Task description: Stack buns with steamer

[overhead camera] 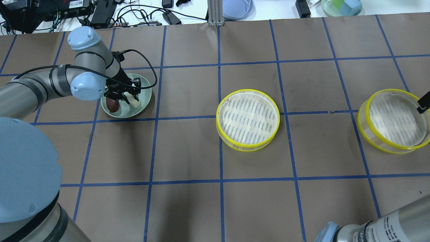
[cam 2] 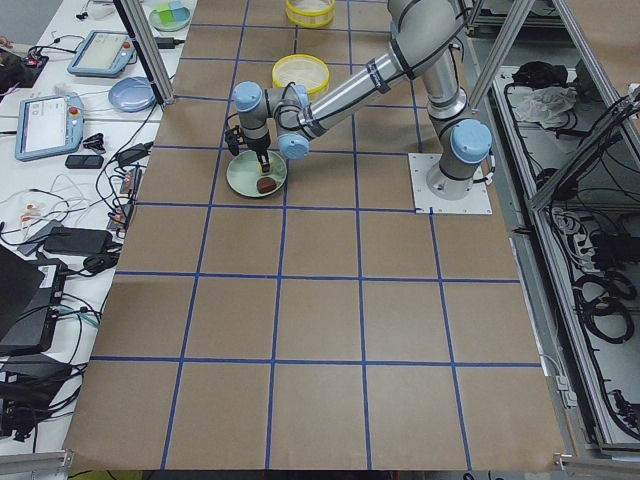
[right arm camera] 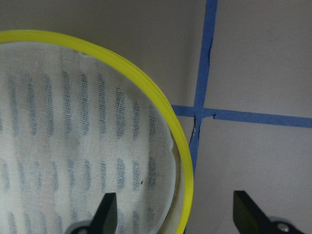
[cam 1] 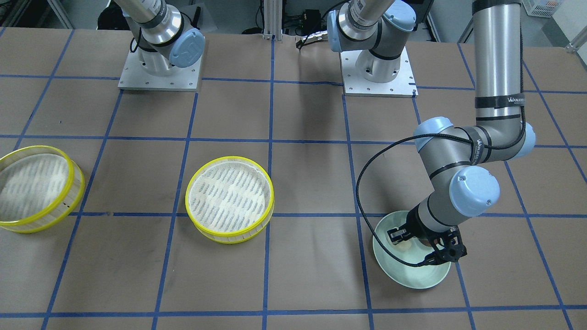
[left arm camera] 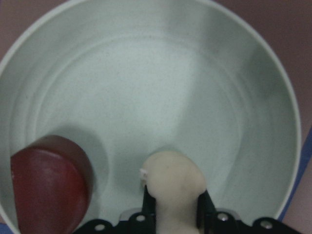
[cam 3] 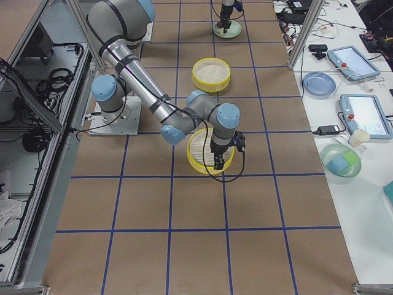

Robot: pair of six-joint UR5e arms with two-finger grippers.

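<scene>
My left gripper (overhead camera: 129, 97) is down in the pale green plate (overhead camera: 145, 88) and shut on the cream-white bun (left arm camera: 173, 180). I cannot tell whether the bun is lifted off the plate. The dark reddish-brown bun (left arm camera: 48, 185) lies in the plate beside it, untouched. One yellow-rimmed steamer tier (overhead camera: 248, 119) stands empty at mid-table. The second tier (overhead camera: 393, 121) stands empty at the far right. My right gripper (right arm camera: 178, 214) is open over that tier's yellow rim (right arm camera: 183, 161), with one finger inside it and one outside.
A table past the far edge carries cables, a blue plate (overhead camera: 237, 8) and a green bowl (overhead camera: 341, 6) holding blocks. The two arm bases (cam 1: 159, 78) stand at the robot's side of the brown table with its blue tape grid.
</scene>
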